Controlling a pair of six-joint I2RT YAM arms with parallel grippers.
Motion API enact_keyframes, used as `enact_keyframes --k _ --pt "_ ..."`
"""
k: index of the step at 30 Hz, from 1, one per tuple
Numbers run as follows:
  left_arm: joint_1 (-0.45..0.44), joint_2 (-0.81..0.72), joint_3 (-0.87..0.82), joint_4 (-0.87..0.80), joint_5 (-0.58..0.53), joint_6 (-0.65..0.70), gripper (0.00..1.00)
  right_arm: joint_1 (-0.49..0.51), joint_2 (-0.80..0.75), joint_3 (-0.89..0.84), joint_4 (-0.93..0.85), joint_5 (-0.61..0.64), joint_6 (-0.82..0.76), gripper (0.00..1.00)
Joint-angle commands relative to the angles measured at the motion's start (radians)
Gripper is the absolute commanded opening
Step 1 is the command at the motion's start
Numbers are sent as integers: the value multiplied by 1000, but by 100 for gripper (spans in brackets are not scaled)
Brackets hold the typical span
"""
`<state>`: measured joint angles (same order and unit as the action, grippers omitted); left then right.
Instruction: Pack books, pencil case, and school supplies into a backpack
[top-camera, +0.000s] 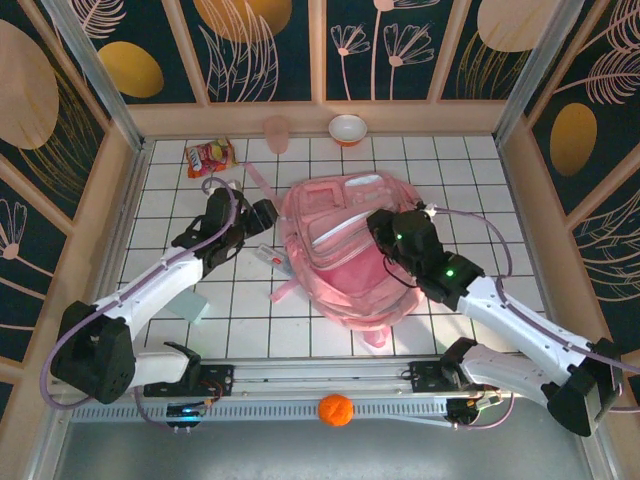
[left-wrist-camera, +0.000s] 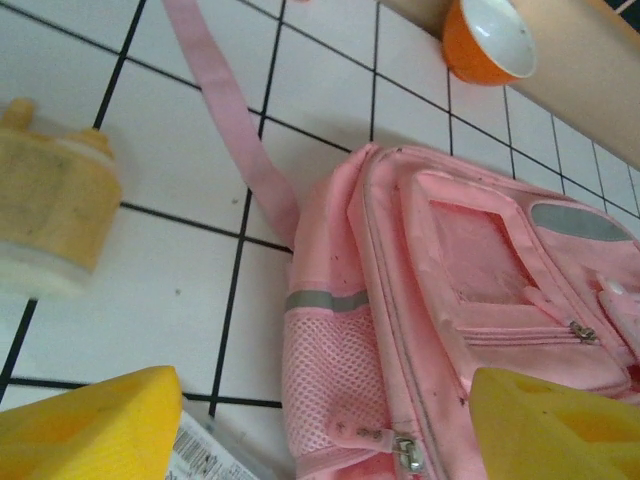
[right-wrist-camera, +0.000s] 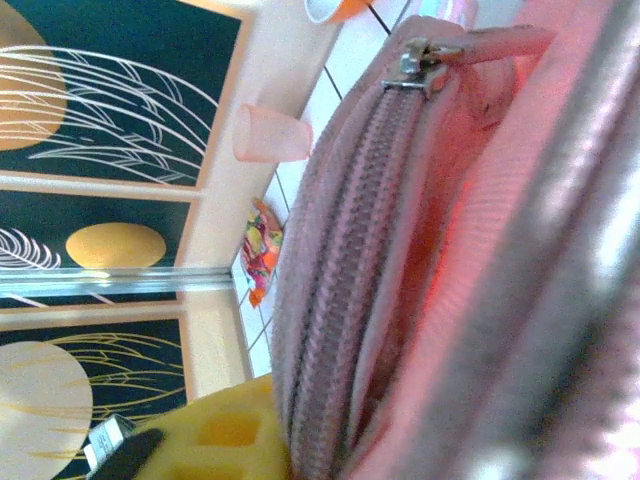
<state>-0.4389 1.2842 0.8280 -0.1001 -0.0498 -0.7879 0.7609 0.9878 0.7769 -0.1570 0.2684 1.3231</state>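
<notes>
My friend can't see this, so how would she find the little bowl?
Start at the big soft pink backpack in the middle of the white tiled table. Look past it to the back wall: the small round bowl sits there, right of a see-through pink plastic cup. Only the bowl is orange outside and white inside.

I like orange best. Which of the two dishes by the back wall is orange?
The bowl, on the right: it is orange outside and white inside. The cup to its left is pale pink and taller.
</notes>
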Motion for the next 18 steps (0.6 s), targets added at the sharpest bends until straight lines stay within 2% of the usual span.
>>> enact_keyframes --k 1,2,4,6,7,15,18 --pt "23 -54 -13 -69 29 -94 75 26 10 37 -35 37 23 37" --pt "29 -66 -17 -76 32 -113 76 25 12 49 -93 36 20 45" --pt "41 -85 -10 -108 48 -146 76 10 22 74 -216 3 3 54" --pt "46 -91 8 -140 75 -159 77 -17 40 94 -337 -61 -36 58" --pt "48 -88 19 -165 83 -164 81 -23 46 98 -389 -82 -58 60" --pt "81 -54 34 -409 13 -266 86 -93 -4 95 -641 -280 -176 62" --pt "136 -96 -27 -416 52 -311 86 -131 -29 137 -758 -303 -223 64"
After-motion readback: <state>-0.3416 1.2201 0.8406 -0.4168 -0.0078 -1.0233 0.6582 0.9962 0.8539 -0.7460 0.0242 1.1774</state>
